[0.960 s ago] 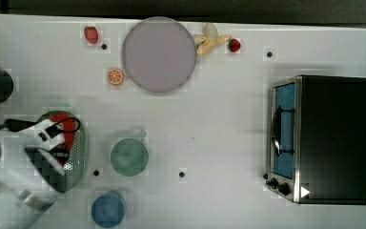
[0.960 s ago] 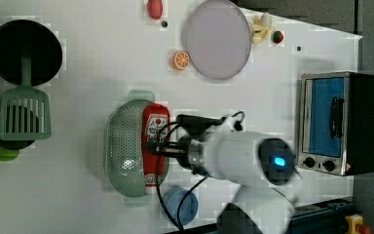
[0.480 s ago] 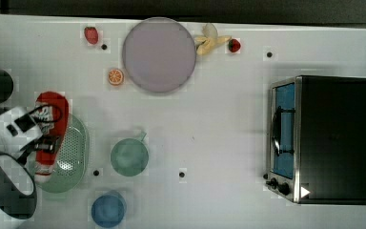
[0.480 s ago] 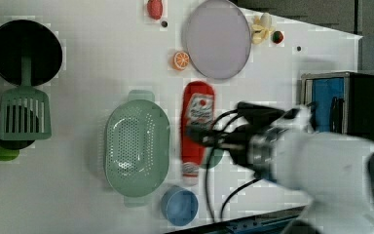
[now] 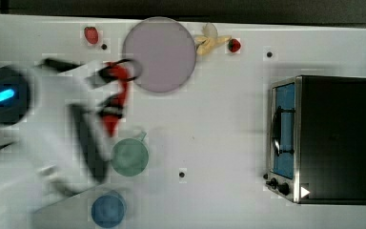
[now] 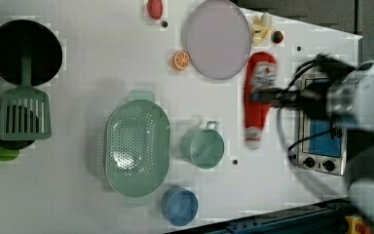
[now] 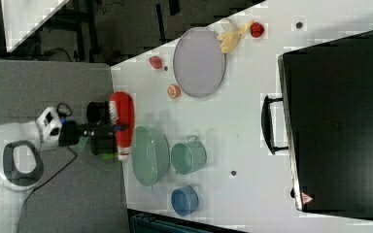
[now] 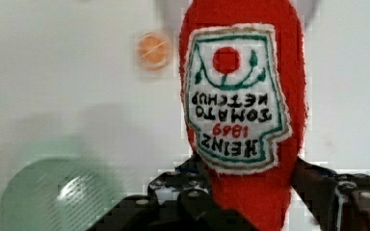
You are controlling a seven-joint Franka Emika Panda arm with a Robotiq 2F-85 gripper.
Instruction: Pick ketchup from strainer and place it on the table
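With the ketchup (image 6: pixel 258 100) lifted clear of the strainer (image 6: pixel 137 146), I log the carry step as in hand and the set-down as not yet done.

- Fingers (image 8: pixel 250 190): closed on the lower body of the ketchup, one either side, as the wrist view shows; label facing the wrist camera.
- Ketchup, place: in the air, held lengthwise. In the left view it lies right of the strainer, past the green cup (image 6: pixel 203 145), with its red end just beside the lilac plate (image 6: pixel 218 39).
- Strainer: empty, on the counter (image 6: pixel 87 73).
- Next move, my judgement: lower onto bare counter and release. The bottle looks soft and long, so I would lay it flat rather than stand it.
- Open room: a broad bare patch at the middle of the top view, between the green cup (image 5: pixel 129 156) and the toaster oven (image 5: pixel 321 138).
- Edges to mind: plate rim, cup handle and orange slice close to the path; the blue cup (image 6: pixel 179 206) and banana (image 6: pixel 259 28) stand well apart. The oven's front face bounds the free patch on the top view's right.
- Risk, my judgement: the trailing cable (image 6: pixel 285 131) could brush the oven.
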